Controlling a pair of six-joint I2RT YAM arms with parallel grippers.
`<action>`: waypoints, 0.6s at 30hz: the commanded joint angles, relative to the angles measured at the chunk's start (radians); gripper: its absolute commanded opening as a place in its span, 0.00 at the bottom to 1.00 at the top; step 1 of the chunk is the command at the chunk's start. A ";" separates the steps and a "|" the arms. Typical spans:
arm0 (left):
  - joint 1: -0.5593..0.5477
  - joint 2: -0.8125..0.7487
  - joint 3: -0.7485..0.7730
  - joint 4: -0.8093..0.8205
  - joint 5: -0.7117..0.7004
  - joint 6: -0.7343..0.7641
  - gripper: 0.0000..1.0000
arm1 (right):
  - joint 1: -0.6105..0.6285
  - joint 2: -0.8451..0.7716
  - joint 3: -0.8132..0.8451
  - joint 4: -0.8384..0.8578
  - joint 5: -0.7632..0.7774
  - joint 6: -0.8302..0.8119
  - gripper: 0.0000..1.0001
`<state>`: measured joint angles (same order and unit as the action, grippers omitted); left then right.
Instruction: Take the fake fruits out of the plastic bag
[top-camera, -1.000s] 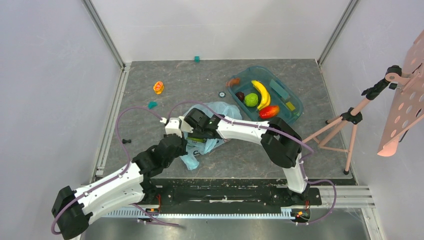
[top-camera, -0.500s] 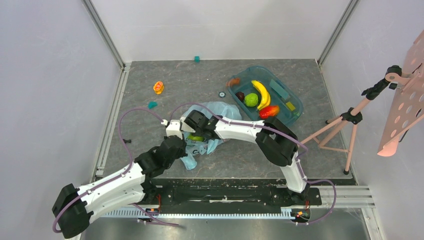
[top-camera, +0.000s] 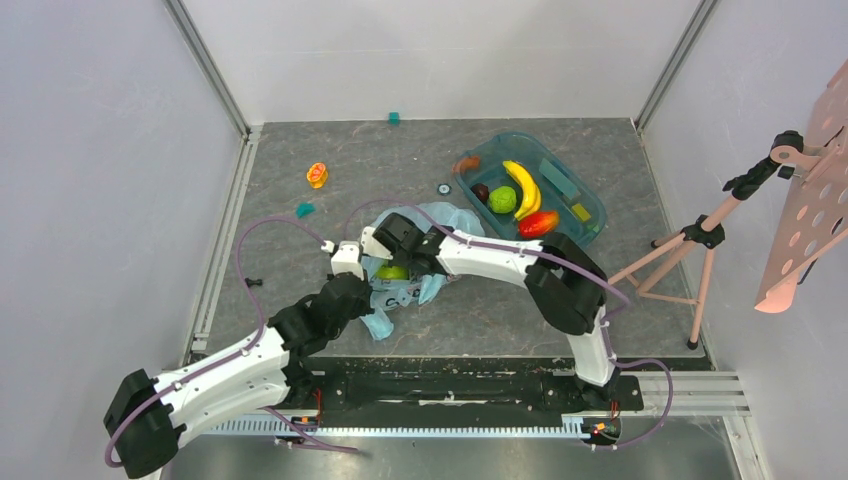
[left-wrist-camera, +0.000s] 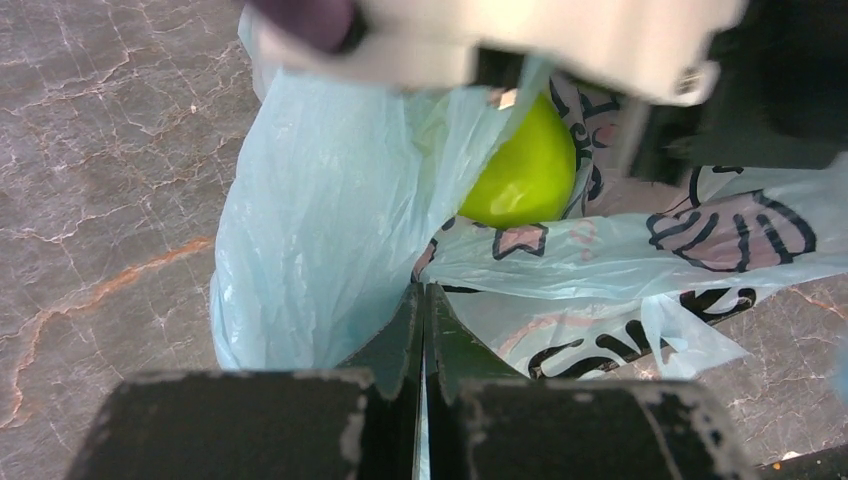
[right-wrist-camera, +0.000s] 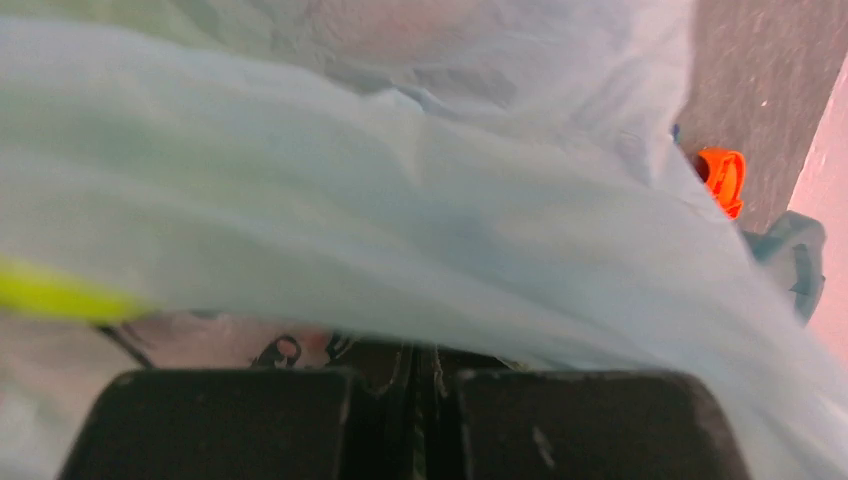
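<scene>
Pale-blue plastic bag (left-wrist-camera: 320, 200): near edge pinched in my left gripper (left-wrist-camera: 421, 300), jaws clenched on the film. My right gripper (right-wrist-camera: 420, 365) is also clenched in the film, view blurred. Green apple (left-wrist-camera: 525, 175) sits inside the bag mouth, just beyond my left fingertips. Bare table (left-wrist-camera: 100, 200) lies open left of them. Tray (top-camera: 590, 215), well beyond the right gripper, holds a banana (top-camera: 522, 186).
</scene>
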<state>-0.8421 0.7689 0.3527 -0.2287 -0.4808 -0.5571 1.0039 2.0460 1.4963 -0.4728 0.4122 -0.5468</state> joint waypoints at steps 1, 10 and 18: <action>0.001 -0.016 -0.006 0.038 -0.032 -0.056 0.02 | -0.005 -0.167 -0.008 0.013 -0.103 0.033 0.00; 0.000 -0.010 -0.001 0.043 -0.027 -0.054 0.02 | -0.004 -0.295 -0.020 -0.024 -0.240 0.061 0.00; 0.001 -0.014 -0.003 0.046 -0.024 -0.055 0.02 | -0.003 -0.254 -0.008 -0.030 -0.262 0.032 0.03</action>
<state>-0.8440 0.7597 0.3534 -0.1909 -0.4938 -0.5587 1.0019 1.7721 1.4750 -0.5106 0.1822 -0.5018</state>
